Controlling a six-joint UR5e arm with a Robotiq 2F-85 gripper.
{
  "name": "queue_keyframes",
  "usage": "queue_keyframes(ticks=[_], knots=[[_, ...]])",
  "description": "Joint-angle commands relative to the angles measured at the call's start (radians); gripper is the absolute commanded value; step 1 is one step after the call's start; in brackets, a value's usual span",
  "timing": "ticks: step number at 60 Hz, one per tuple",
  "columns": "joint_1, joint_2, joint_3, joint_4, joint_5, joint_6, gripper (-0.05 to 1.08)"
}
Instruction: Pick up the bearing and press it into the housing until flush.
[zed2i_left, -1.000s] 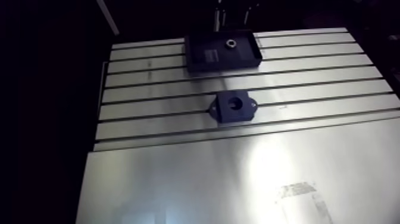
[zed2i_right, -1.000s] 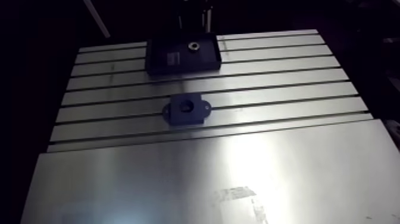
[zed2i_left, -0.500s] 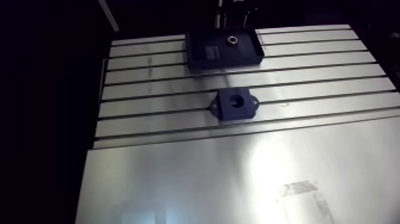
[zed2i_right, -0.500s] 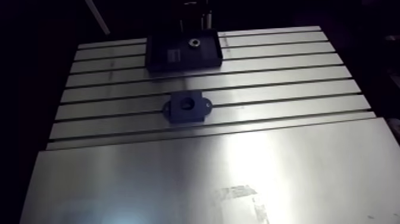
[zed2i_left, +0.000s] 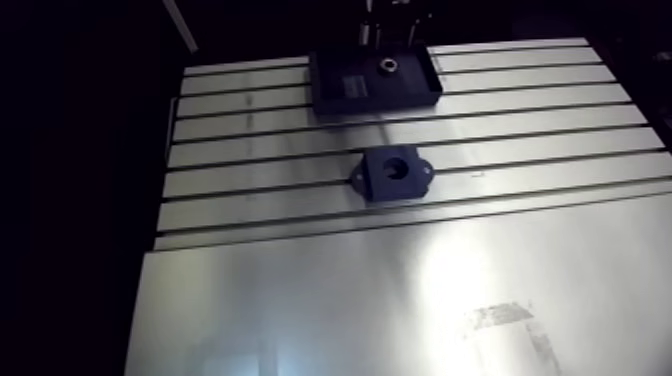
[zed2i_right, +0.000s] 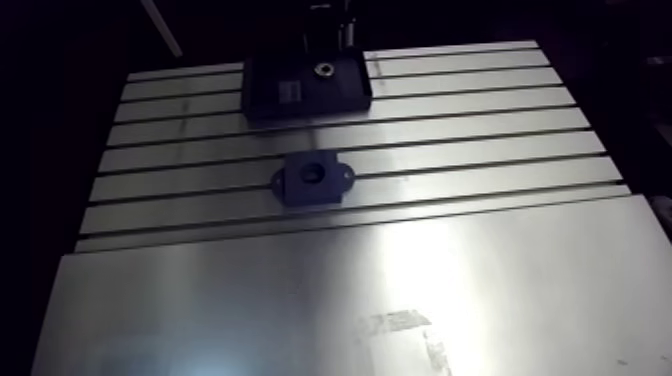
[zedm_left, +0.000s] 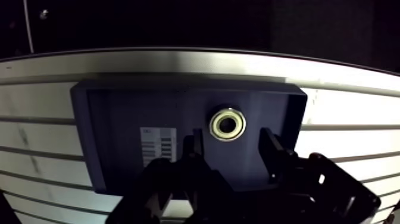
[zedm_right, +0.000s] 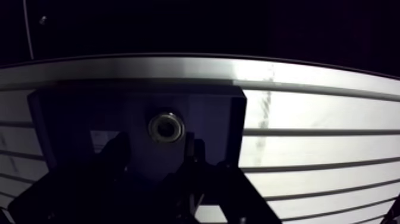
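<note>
The gripper (zedm_left: 230, 149) hovered wide open and empty above the bearing (zedm_left: 227, 124), which lay in a tray (zedm_left: 113, 119) at the table's (zed2i_left: 300, 290) far edge; the housing (zed2i_left: 392, 175) stood well apart.

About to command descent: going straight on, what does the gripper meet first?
Likely the tray floor, with the open gripper straddling the bearing; depth is unclear.

1. Black two-finger gripper (zedm_left: 231, 146): in the arm view it is only a dark stub, cut off at the top edge.
2. Dark blue shallow plastic tray (zedm_left: 83, 119): near rim hidden behind the gripper in the wrist view.
3. White printed label (zedm_left: 158, 143) on the tray floor: print too small to read.
4. Dark blue flanged housing block (zed2i_left: 378, 186): bore interior too dark to tell.
5. Slotted aluminium table (zed2i_left: 300, 300): near side cut off in the arm view.
</note>
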Motion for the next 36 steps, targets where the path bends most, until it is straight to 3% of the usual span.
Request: queue_keyframes(ticks=[1, 36], knots=[[-0.004, 0.009, 0.005, -0.018, -0.001, -0.002, 0.41], [-0.005, 0.011, 0.030, -0.038, 0.001, -0.005, 0.41]])
